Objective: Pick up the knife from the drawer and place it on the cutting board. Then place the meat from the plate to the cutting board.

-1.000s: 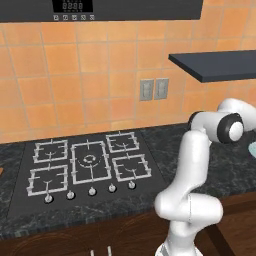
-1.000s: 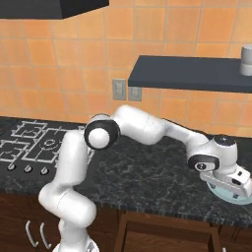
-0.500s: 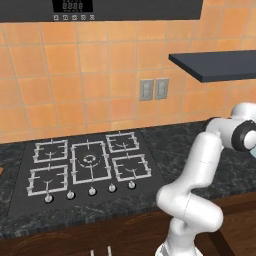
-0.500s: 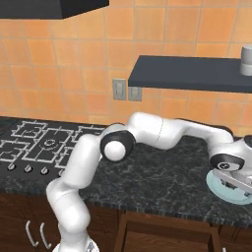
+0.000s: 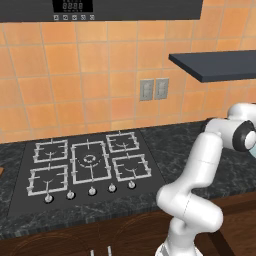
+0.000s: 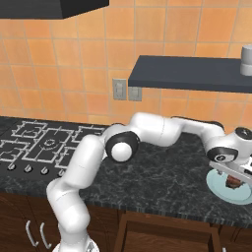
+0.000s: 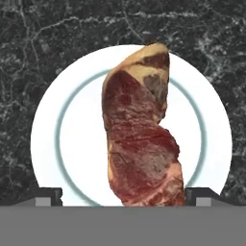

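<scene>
Gripper [image 7: 123,199] hovering w/ jaws spread, straddling meat [image 7: 141,129], long axis running 12-to-6 on plate [image 7: 48,144].

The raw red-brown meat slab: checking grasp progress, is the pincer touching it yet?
Cannot tell. In the hand view the pincer straddles the raw red-brown meat slab on the round white plate, but its fingertips' contact is hidden.

meat [image 7: 141,139]: raw, marbled red-brown flesh, tan fatty edge, moist sheen | plate [image 7: 53,144]: smooth glossy white ceramic (thin grey-blue ring) | tabletop [image 6: 167,174]: polished black stone, pale veining | wall tiles [image 5: 75,65]: matt orange | cabinet fronts [image 6: 29,211]: dark wood
</scene>
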Controlling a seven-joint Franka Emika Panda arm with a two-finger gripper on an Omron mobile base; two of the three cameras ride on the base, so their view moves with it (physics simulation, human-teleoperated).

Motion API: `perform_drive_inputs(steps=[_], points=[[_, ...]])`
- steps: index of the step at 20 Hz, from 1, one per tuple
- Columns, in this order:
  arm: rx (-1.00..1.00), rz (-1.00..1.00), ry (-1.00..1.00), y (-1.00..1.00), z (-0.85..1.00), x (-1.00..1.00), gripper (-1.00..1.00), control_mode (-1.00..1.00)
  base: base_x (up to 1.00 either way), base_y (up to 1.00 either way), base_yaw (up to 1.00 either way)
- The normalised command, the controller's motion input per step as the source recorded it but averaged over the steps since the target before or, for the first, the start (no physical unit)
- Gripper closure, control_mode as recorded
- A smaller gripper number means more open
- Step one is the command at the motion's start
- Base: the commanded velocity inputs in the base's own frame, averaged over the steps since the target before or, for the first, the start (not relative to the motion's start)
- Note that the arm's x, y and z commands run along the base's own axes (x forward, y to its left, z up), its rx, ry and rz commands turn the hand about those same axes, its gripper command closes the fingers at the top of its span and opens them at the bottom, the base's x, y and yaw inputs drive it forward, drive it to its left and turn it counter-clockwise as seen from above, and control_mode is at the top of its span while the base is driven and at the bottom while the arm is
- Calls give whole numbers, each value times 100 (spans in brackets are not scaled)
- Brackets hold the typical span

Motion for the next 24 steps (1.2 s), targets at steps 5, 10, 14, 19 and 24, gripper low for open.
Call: perform_drive_inputs(steps=[5, 10, 14, 19, 24], points=[[-3, -2, 0, -29, -26, 26, -100, -100, 0, 0, 0], [-2, 6, 0, -10, -7, -6, -100, -100, 0, 0, 0], [-7, 16, 0, 24, -8, -4, -100, -100, 0, 0, 0], [-8, 14, 0, 37, -12, 0, -100, -100, 0, 0, 0], [-9, 20, 1, 23, -50, 8, -100, -100, 0, 0, 0]])
